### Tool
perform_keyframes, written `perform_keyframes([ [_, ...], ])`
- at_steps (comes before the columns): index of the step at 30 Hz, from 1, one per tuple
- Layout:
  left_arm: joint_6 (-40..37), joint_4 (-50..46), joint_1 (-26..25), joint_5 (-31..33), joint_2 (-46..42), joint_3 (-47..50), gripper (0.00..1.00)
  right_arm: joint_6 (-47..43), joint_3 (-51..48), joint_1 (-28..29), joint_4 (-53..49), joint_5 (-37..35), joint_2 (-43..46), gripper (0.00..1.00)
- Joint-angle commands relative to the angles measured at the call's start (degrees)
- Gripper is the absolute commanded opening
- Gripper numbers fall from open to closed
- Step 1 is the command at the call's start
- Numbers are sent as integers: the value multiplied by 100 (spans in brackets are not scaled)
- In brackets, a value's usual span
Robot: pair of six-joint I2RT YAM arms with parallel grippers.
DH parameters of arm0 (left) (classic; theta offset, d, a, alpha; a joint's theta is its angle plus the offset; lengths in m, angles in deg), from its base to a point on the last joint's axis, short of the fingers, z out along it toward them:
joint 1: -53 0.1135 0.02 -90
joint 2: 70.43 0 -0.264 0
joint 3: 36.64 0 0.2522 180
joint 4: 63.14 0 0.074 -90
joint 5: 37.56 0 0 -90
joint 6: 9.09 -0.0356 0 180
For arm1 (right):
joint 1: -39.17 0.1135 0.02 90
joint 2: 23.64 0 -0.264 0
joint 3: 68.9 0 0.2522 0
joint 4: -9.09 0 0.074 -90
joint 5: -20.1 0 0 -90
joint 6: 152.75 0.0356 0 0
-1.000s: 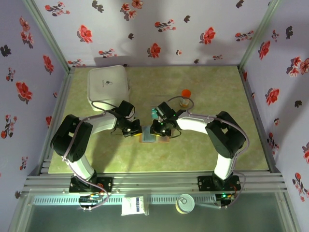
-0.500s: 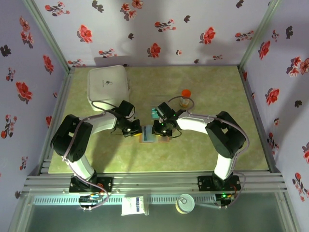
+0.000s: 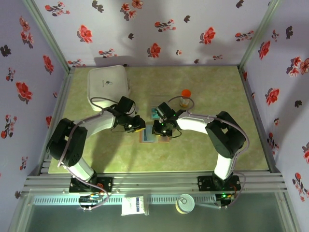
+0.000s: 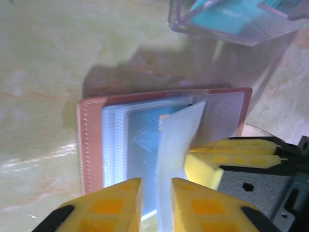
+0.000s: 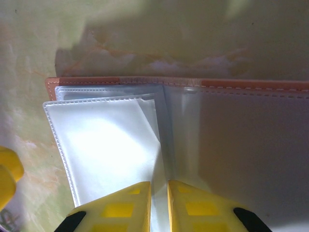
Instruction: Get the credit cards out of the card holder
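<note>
The left claw (image 4: 157, 203) stands slightly parted, the edge of a thin clear plastic sleeve leaf (image 4: 181, 140) running down through the gap without looking clamped. The right claw (image 5: 159, 203) has its jaws nearly together on that raised leaf and seems to pinch it. Both work over the small brown leather-like folding card holder (image 4: 89, 145), which lies open and flat on the pale green marbled desk (image 4: 48, 58), its clear pockets fanned between the brown rims. Through the pockets shows a pale blue face with a small tan mark, probably a credit card seated inside, though I cannot be sure. Just beyond the holder, teal rectangular credit cards (image 4: 227, 19) sit inside a clear plastic case (image 4: 193, 31). Further beyond it, to its left, is a white square box (image 3: 108, 83); to its right, an orange-capped bottle (image 3: 185, 96). The leaves look floppy and slick and will likely buckle. A card should be stiff, light and snug, best taken by its exposed edge at the pocket mouth while the light holder is pinned.
</note>
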Motion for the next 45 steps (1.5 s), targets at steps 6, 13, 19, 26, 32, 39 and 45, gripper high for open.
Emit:
perform_keyframes([
  [6, 224, 316, -185, -257, 321, -37, 27, -123, -41, 42, -188, -122, 113, 18],
  [13, 202, 334, -192, -239, 411, -14, 28, -114, -60, 38, -175, -114, 116, 18],
  [19, 242, 411, -203, -264, 467, 1, 26, -99, -95, 37, -159, -115, 136, 18],
  [26, 302, 489, -212, -378, 458, -67, 21, -126, -104, 42, -177, -236, 479, 18],
  [32, 377, 503, -234, -501, 409, -149, 21, -266, -58, 34, -510, -589, 899, 20],
  [39, 432, 440, -350, -522, 470, -415, 25, -375, -113, -61, -771, -916, 1389, 20],
  [45, 436, 374, -530, -575, 758, -752, 29, -387, -294, -201, -820, -954, 1644, 21],
])
